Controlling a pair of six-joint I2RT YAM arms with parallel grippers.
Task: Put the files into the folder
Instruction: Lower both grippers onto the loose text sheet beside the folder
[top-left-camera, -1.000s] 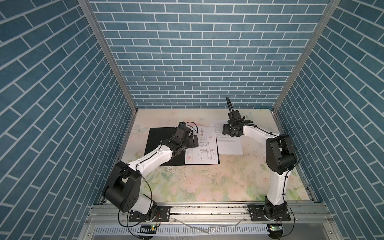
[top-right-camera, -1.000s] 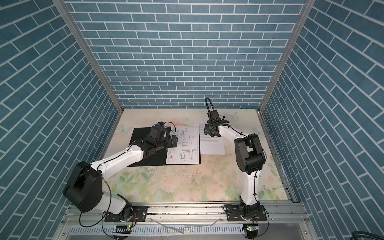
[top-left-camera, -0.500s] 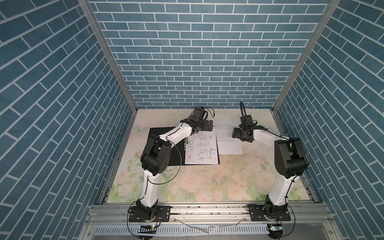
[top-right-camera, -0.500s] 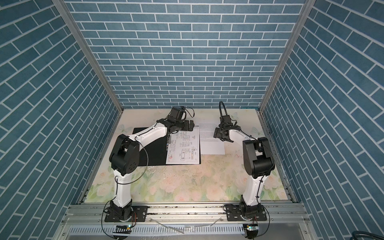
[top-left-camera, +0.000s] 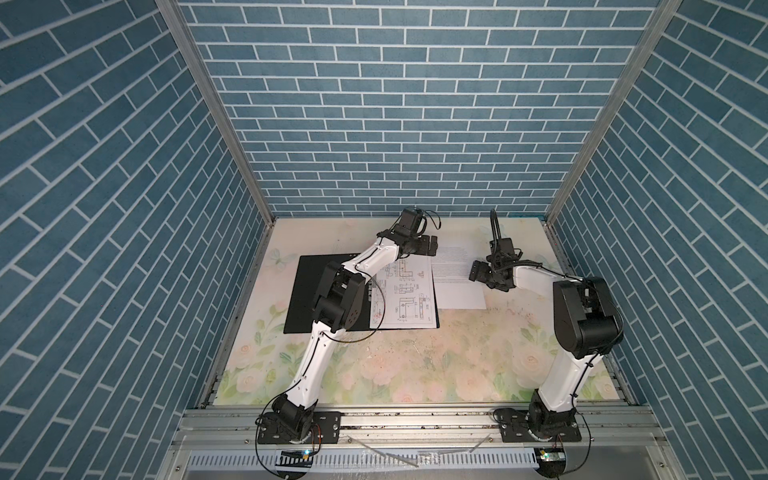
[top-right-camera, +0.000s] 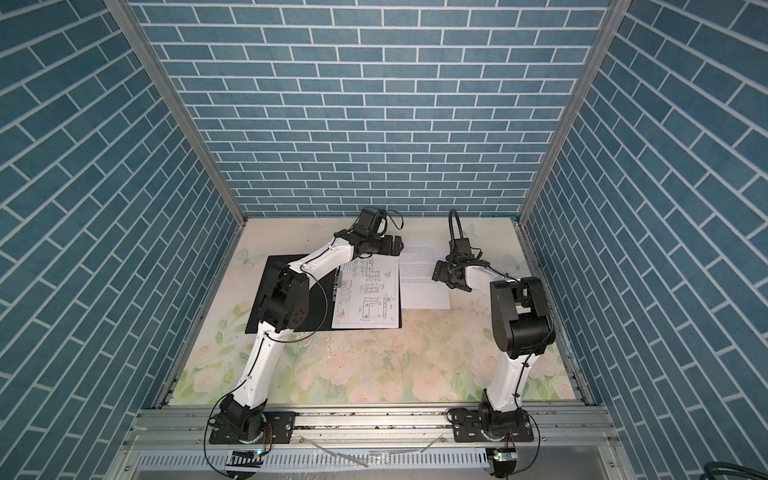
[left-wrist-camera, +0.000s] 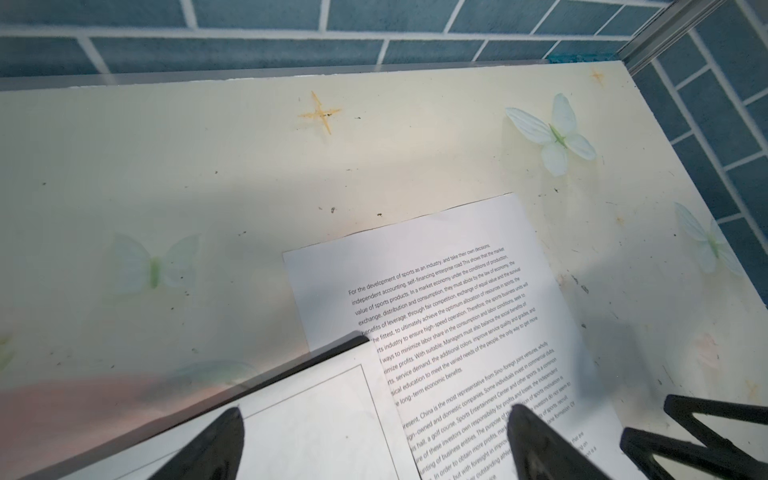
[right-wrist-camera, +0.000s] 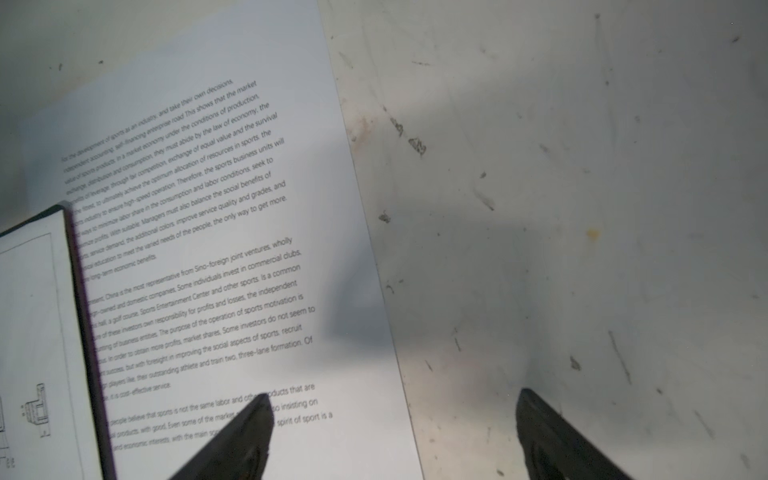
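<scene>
The folder (top-left-camera: 305, 291) lies open on the table, black inside up. A file with line drawings (top-left-camera: 409, 299) (top-right-camera: 370, 299) rests on its right half. A text-only file (top-left-camera: 455, 282) (top-right-camera: 419, 286) lies on the table just to the right, its left edge tucked under the folder's edge (right-wrist-camera: 89, 332). My left gripper (top-left-camera: 430, 245) (left-wrist-camera: 376, 419) hovers open over the folder's far right corner, holding nothing. My right gripper (top-left-camera: 478, 272) (right-wrist-camera: 394, 399) is open and empty, straddling the text file's right edge (right-wrist-camera: 374, 249).
Blue brick-pattern walls (top-left-camera: 395, 124) close in the table on three sides, the back wall near both grippers. The floral table cover (top-left-camera: 415, 365) runs to a metal rail (top-left-camera: 415, 419) at the front, where both arm bases are bolted.
My left arm has moved from over the folder's middle and swung its gripper to the far right corner. My right gripper has shifted slightly right and nearer, along the text file's right side.
</scene>
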